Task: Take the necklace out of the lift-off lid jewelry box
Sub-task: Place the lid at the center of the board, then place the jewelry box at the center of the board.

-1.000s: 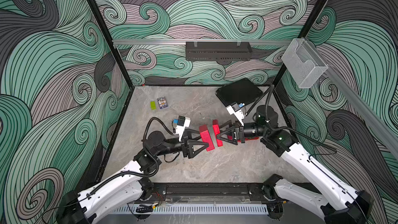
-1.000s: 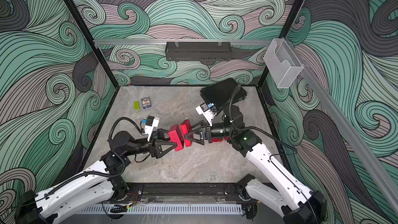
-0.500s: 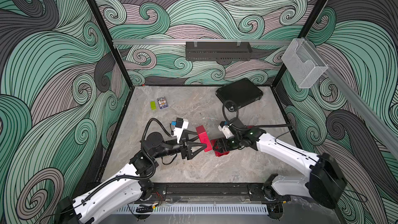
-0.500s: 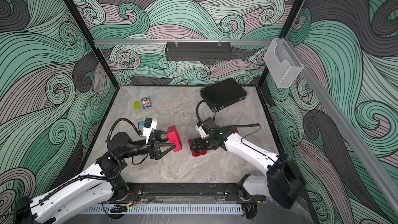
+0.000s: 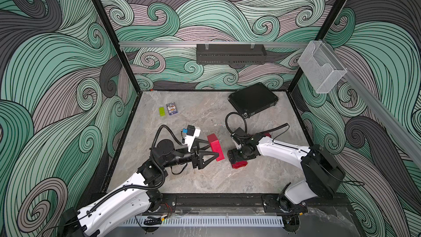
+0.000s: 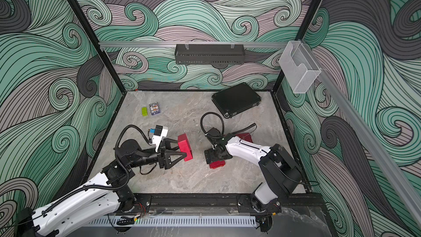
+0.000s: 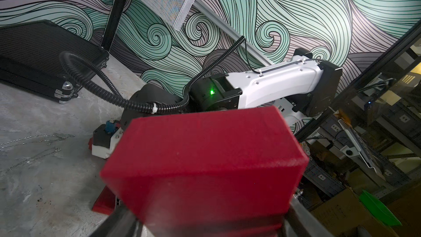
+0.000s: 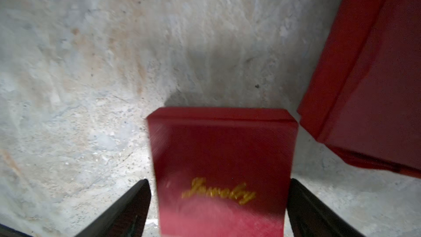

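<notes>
Over on the left, nothing new: the left gripper [image 5: 213, 150] still has its jaws clamped wide across the red box [image 7: 205, 160], held up off the table [image 5: 200, 181] and tipped on its side, just as it was a second ago. Its open side faces away from every camera, so what's inside can't be seen. Moving toward the middle, there's a thin chain [image 7: 52, 136] lying loose on the table beyond the box, between the two arms. That looks like the necklace, already out of the box, though I can't tell whether it came from this box. Now the real news is on the right. A second ago the right gripper [image 8: 219, 185] had the lid [image 8: 223, 147] pinched up at mid-height, right against the box. Since then it has swung down and away, and the lid now lies flat on the table with the gold "Jewelry" lettering facing up. The jaws have just sprung apart and straddle the lid with a sliver of daylight on each side, gripping nothing. Further right, a flat red piece [image 8: 376, 76] sits on the table close by, not touching the lid. So the lid-off step is done and the right arm is free. By my reading, if the chain on the table is the necklace, the job is nearly wrapped up. If not, the left arm needs to turn that box so its inside can be seen and reached.
</notes>
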{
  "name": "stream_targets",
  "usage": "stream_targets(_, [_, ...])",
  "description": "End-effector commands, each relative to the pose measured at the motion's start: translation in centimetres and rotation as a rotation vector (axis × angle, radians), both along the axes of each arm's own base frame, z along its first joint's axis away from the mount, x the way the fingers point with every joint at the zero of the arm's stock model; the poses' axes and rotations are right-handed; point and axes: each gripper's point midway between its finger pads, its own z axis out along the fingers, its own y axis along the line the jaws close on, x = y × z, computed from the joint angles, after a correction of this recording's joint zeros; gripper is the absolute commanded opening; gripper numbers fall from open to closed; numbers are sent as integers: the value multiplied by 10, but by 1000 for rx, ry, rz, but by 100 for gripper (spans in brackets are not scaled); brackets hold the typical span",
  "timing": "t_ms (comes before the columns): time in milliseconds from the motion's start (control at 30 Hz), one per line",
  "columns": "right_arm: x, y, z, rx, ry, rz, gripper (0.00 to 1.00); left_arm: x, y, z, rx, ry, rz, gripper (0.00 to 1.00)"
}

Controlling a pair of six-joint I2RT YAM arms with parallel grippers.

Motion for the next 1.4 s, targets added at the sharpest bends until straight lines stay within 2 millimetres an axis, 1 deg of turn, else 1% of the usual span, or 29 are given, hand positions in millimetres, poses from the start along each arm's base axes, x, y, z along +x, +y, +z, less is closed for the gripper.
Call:
stream_targets(0, [3, 4, 28, 32, -46, 43, 99, 1, 1, 24, -33, -49, -8, 61])
stream_targets(133, [2, 3, 41, 58, -44, 63, 99, 0, -2, 28, -35, -52, -29, 61])
stream_targets(167, [-1, 6, 47, 88, -39, 71, 97, -1, -2, 29, -38, -56, -37, 61])
stream_targets(233, [-6, 22, 68, 227, -44, 103, 93, -5, -4, 31, -45, -62, -63, 61])
stream_targets(300, [-15, 45, 107, 443, -77, 172, 89, -13, -5, 34, -51, -74, -115, 61])
stream_targets(367, [-22, 57, 149, 628, -123, 212, 80, -22, -6, 38, -56, -90, -165, 61])
stream_targets(433, [-27, 59, 188, 763, -174, 242, 73, -30, -6, 43, -63, -109, -208, 61])
stream_targets(500, [-33, 57, 222, 869, -227, 271, 69, -38, -5, 48, -69, -135, -247, 61])
stream_targets(533, [-36, 56, 234, 900, -252, 288, 67, -41, -5, 49, -70, -144, -262, 61])
stream_targets(600, [-46, 55, 255, 959, -288, 336, 60, -45, -5, 53, -70, -163, -286, 61])
stream_targets(633, [-51, 56, 260, 982, -282, 352, 57, -47, -5, 54, -71, -170, -296, 61])
stream_targets(667, [-54, 58, 272, 1029, -301, 378, 52, -49, -5, 55, -70, -175, -308, 61])
stream_targets(700, [-57, 60, 278, 1063, -298, 394, 48, -52, -5, 56, -72, -182, -325, 61])
stream_targets(767, [-63, 63, 285, 1113, -293, 422, 43, -54, -5, 56, -72, -189, -340, 61])
stream_targets(867, [-69, 66, 287, 1139, -306, 453, 42, -60, -5, 58, -73, -203, -377, 60])
stream_targets(1067, [-85, 75, 298, 1177, -340, 529, 40, -60, -6, 60, -60, -201, -382, 59])
stream_targets(1200, [-84, 76, 295, 1147, -347, 536, 39, -59, -7, 60, -59, -198, -381, 59])
stream_targets(1367, [-83, 81, 296, 1149, -347, 537, 34, -58, -8, 59, -58, -197, -386, 58])
